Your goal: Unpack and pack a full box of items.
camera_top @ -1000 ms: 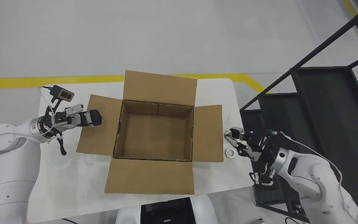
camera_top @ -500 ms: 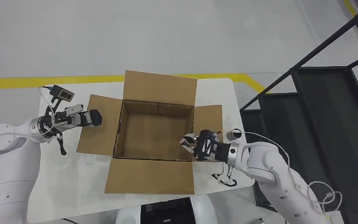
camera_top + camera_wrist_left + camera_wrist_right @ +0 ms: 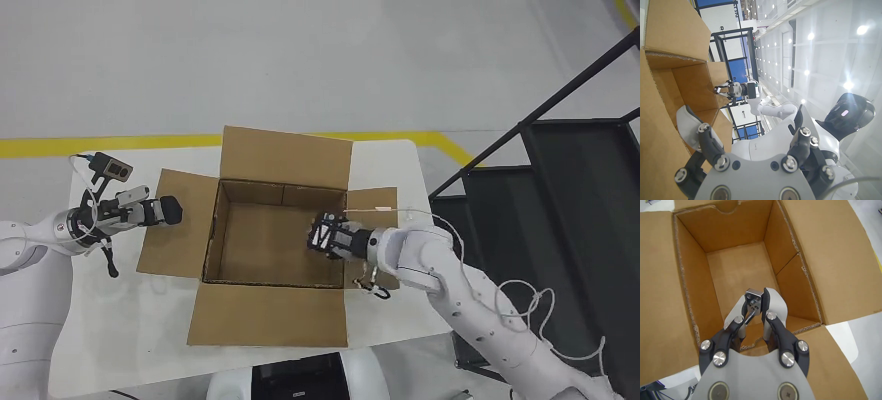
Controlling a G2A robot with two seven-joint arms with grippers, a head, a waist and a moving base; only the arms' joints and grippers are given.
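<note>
A: Right claw (image 3: pixel 318 237) has swung from the edge of the white table (image 3: pixel 392 156) to over the open brown cardboard box (image 3: pixel 283 194), clenching a small silver metal block (image 3: pixel 753 294) clear of the walls.
B: Left claw (image 3: pixel 168 210) released, just over the left flap (image 3: pixel 172 245)

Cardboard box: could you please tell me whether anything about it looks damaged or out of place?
Slightly: the cardboard box has a ragged rim, with torn corrugation along the flap folds. Otherwise nothing stands out; the right gripper holds a small metal block above its opening.
</note>
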